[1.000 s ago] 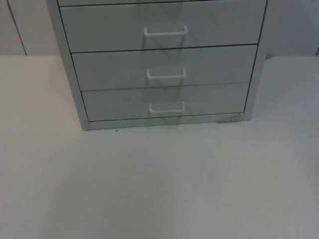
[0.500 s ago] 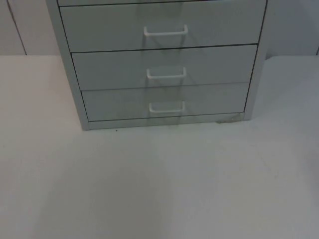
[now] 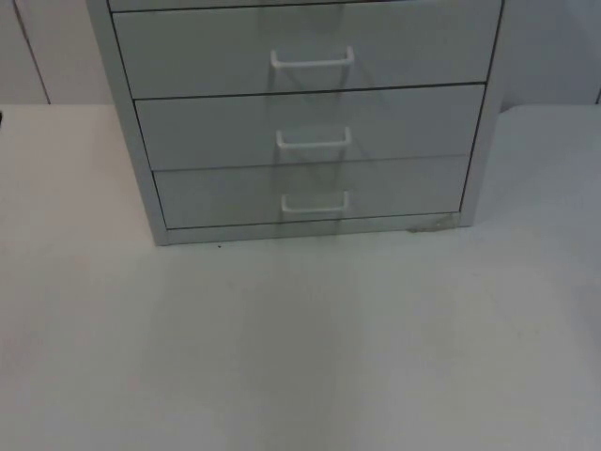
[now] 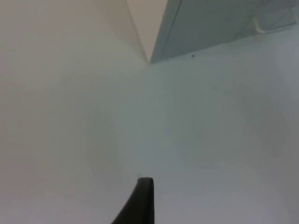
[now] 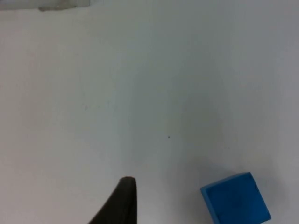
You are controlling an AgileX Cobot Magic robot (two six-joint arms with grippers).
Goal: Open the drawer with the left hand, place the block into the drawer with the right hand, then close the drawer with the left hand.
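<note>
Hardly anything has shifted since a second ago: the cabinet [image 3: 305, 113] and its three drawers sit exactly as they did, and the one new thing is a sliver of dark at the far left edge of the top view, level with the back of the table [image 3: 300, 348], which I take to be the left arm beginning to come in.

So the job is at its very start. All three drawers are shut, fronts flush with the frame, and the white handles [image 3: 314, 141] have not been touched. Nothing has been opened and nothing put inside, so there is nothing yet to close.

The left end effector [image 4: 140, 200] hangs over bare table out in front of the cabinet's near left corner, well apart from any handle. One black fingertip is all I can see of it, so I cannot tell whether it is spread or closed. It has the first move to make, and which drawer it is meant to pull I could not say from here.

The right end effector [image 5: 122, 201] waits over the table too, again with a single fingertip to go by, so its spread is beyond me as well. The blue block [image 5: 236, 197] lies flat on the table just beside that fingertip, apart from it and not held. It looks a plain small cube, easy enough to pinch once a drawer stands open.
</note>
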